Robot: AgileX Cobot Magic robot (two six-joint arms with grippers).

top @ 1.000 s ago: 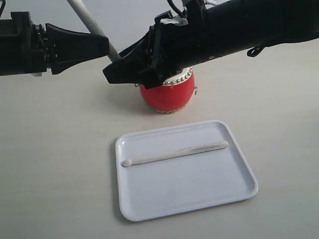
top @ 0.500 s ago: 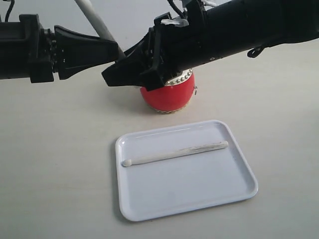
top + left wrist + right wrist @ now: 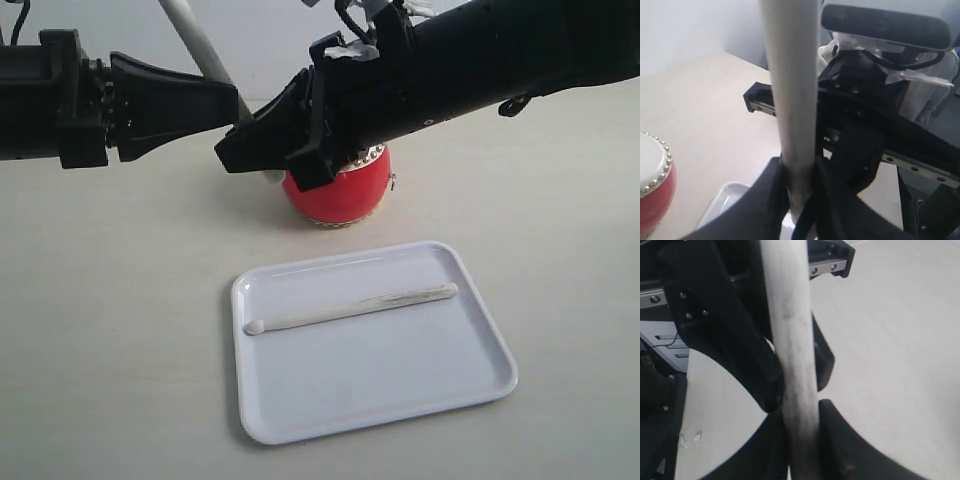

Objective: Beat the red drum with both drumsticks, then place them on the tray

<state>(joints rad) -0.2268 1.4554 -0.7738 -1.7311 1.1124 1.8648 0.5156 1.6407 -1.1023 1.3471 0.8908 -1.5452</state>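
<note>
The red drum [image 3: 340, 190] stands behind the white tray [image 3: 400, 380], its top mostly hidden by my right arm; the left wrist view shows its edge [image 3: 652, 185]. One drumstick [image 3: 350, 305] lies across the tray. The other drumstick [image 3: 195, 40] slants up and to the left in the air beside the drum. My left gripper [image 3: 236, 108] is shut on it [image 3: 792, 75], fingers pressed against both sides. My right gripper [image 3: 262, 165] reaches across and is shut on the same stick [image 3: 790, 315] lower down, close to the left gripper's tips.
Pale tabletop [image 3: 110, 330] spreads left of the tray and in front of it. A corner of the tray [image 3: 722, 200] shows below the left gripper. The two black arms cross closely above the drum's left side.
My left gripper has moved right with the raised drumstick, bringing it into the right gripper's jaws. The right gripper has stayed at about the same height. The stick on the tray has not moved.
</note>
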